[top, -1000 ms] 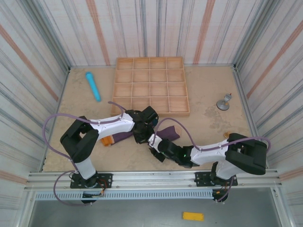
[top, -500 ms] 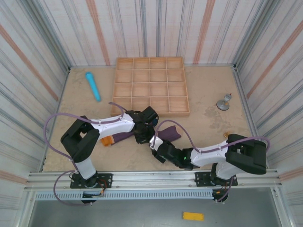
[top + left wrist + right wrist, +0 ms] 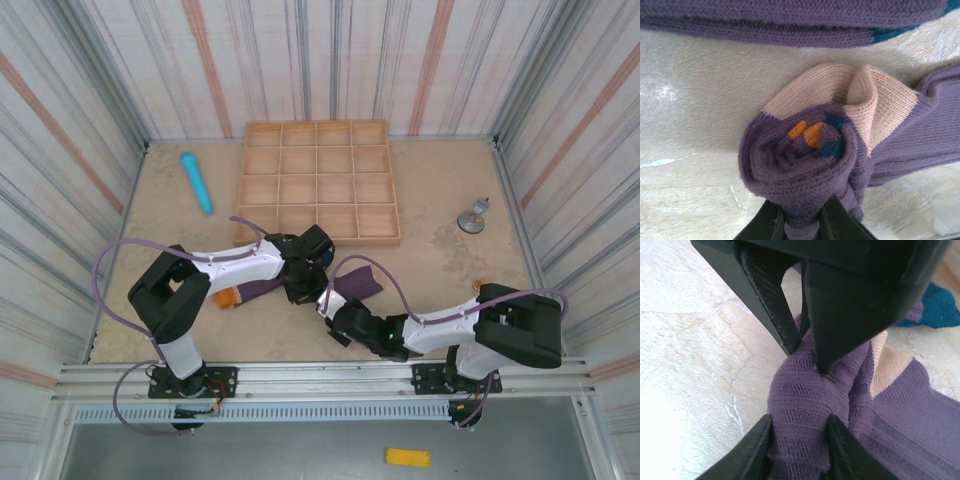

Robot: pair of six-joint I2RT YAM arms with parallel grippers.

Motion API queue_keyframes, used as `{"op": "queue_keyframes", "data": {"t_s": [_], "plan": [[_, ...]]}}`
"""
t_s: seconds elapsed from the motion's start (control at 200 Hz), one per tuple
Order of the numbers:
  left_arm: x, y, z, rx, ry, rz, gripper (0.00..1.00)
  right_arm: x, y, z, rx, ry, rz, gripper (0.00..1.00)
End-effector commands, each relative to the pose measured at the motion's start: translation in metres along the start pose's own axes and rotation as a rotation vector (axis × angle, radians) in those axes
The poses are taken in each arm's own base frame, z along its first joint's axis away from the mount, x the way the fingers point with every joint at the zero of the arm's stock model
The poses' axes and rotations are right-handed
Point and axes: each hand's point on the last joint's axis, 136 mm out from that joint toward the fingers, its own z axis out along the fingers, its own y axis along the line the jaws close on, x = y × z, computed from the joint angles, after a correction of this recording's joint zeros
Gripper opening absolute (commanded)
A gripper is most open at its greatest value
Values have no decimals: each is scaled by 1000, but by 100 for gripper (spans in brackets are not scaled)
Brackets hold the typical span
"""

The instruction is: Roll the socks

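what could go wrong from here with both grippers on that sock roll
1. The left gripper and right gripper pinch the same sock roll, fingers almost touching; they might clash or pull it apart.
2. The beige fold flares loose, so the roll may unwind if either lets go.
3. The unrolled leg lies flat beside it and could tug the roll open.

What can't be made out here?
Right wrist view: whether the right gripper squeezes the sock roll; bulging fabric hides the contact.
Left wrist view: second sock, cut off by the top edge.
Top view: small metal object, too small to identify.
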Motion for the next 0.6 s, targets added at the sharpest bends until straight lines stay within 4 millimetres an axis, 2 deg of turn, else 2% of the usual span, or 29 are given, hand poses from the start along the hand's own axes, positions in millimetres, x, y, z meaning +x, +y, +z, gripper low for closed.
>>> {"op": "queue_keyframes", "data": {"t_s": [0.0, 0.135, 0.225, 0.336, 0.406, 0.461, 0.591], "plan": [[2, 15, 8, -43, 16, -24, 0, 10, 1, 3, -4, 34, 10, 19], [2, 12, 7, -16, 13, -34, 1, 14, 4, 4, -24, 57, 34, 4], [0, 4, 2, 43, -8, -34, 21, 19, 4, 3, -46, 75, 81, 0], [-2, -4, -7, 83, -37, -16, 60, 27, 4, 3, -110, 100, 211, 0], [-4, -7, -12, 103, -67, 3, 76, 33, 1, 3, -150, 117, 305, 0], [-6, -12, -17, 137, -91, 23, 80, 37, 0, 3, -179, 129, 371, 0], [-14, -18, -31, 210, -190, 59, 81, 51, -4, 2, -224, 163, 516, 0]]}}
